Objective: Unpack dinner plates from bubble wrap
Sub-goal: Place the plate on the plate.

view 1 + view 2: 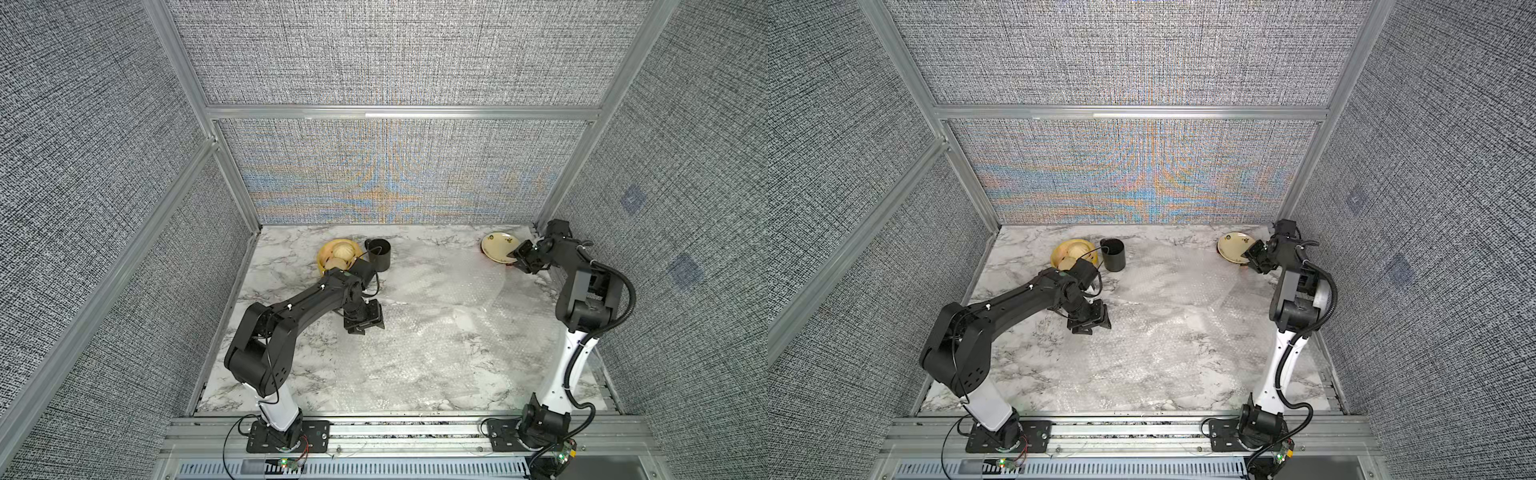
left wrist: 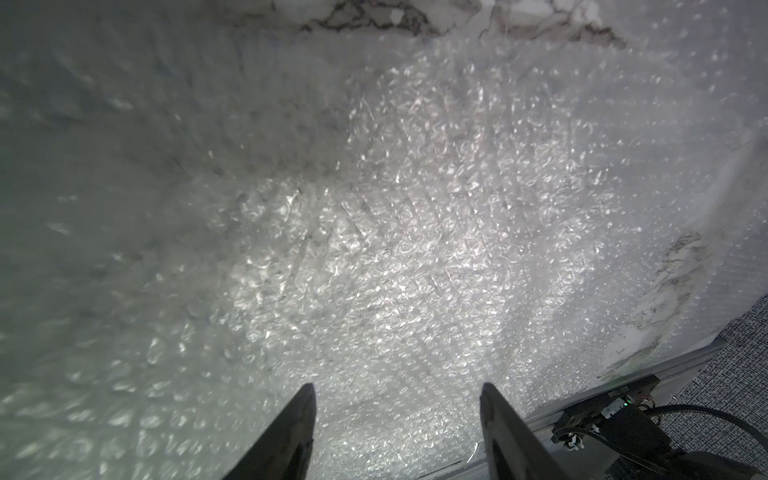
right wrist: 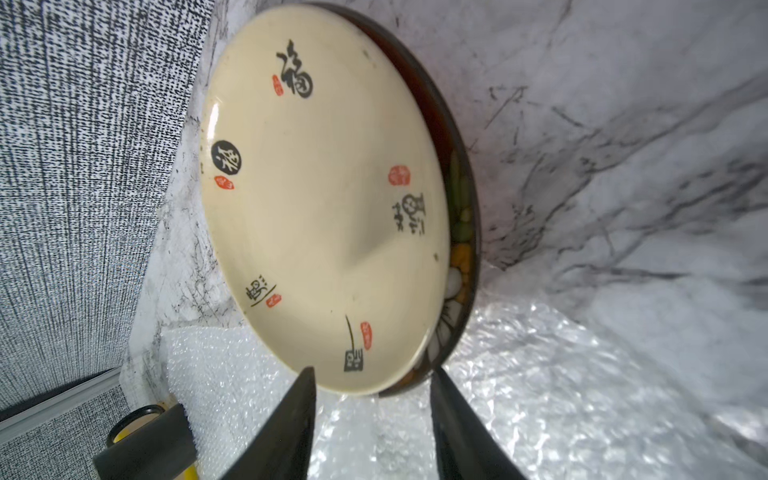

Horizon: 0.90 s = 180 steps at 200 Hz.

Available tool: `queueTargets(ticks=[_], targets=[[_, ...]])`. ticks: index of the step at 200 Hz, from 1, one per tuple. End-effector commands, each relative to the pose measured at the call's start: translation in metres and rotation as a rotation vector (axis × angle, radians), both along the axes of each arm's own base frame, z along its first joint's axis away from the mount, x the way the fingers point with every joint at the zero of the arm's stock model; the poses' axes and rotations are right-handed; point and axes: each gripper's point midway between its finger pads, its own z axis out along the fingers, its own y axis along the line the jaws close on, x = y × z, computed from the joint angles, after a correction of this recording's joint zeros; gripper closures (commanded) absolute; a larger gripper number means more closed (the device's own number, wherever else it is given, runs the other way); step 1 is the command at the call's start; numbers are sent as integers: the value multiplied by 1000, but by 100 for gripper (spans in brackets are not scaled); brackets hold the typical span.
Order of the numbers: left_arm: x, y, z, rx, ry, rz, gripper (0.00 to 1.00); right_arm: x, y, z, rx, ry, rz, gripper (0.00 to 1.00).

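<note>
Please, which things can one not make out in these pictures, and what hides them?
Dark plate: right wrist view shows only its patterned rim; the cream plate covers the rest.
Steamer basket: in both top views the left arm covers its near side.
Bubble wrap: how many sheets; the clear edges fade into the marble table in both top views.
Left wrist view: one side of the wrap is blurred.

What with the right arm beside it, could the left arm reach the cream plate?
Probably not: the plate sits in the far corner with the right pincer at its rim; the left pincer hangs far across the table.
</note>
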Motion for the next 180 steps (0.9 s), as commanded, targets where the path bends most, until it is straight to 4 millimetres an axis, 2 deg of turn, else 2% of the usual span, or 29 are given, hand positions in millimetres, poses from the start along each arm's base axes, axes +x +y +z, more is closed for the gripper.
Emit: queueTargets(ticks=[1,68,105,146,180], targets=[[2,0,3,-3,-21,-6,38,-1,1,9,-7,-14,-3,49],[-2,1,6,-13,-34,-26,37,-9,2,39,-26,-55,-5,47],[-5,3,8,-21,-47,-39,37,-28,13,30,3,11,19,47],[-15,7,5,-31,-46,-49,37,-52,55,8,67,70,104,48],[-23,12,5,-34,-52,-60,37,-58,104,4,96,69,201,59]])
